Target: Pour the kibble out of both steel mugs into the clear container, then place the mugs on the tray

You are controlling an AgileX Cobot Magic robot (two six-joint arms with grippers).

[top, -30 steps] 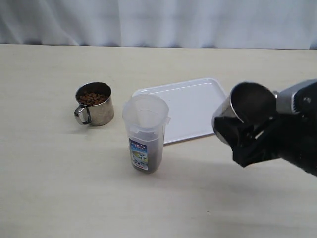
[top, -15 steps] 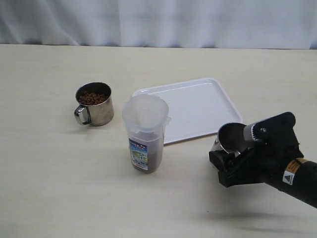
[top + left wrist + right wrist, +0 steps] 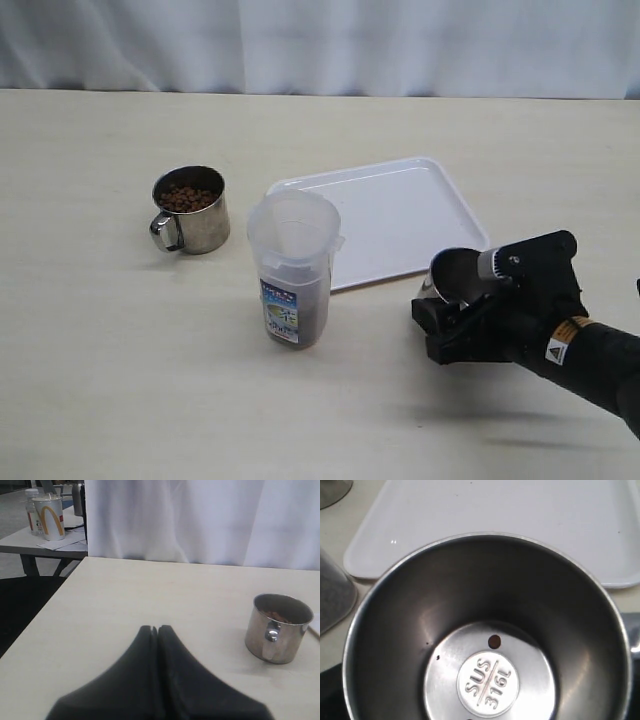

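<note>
The right gripper (image 3: 455, 325) is clamped on one steel mug (image 3: 462, 273), which tilts with its mouth up and toward the exterior camera. It sits just off the near right corner of the tray (image 3: 400, 205); whether it touches the table (image 3: 120, 380) cannot be told. The right wrist view looks straight into this mug (image 3: 485, 630). Its polished floor is stamped "SUS 316L" and carries a single small brown pellet (image 3: 494, 641) (only a few tiny dark crumbs are inside besides), with the white tray (image 3: 520, 510) beyond its rim.

The clear container (image 3: 293, 262) stands upright just beside the tray's left edge, its lower part dark with kibble (image 3: 305, 322) behind the blue-and-white label. The second steel mug (image 3: 190, 208) stands upright to the container's left, a little apart from it, holding brown kibble (image 3: 187, 198), its handle turned toward the near left.

The left gripper (image 3: 157, 629) has its two black fingers pressed together with nothing between them, well above the table, with the filled mug (image 3: 277, 628) near, off to one side.
</note>
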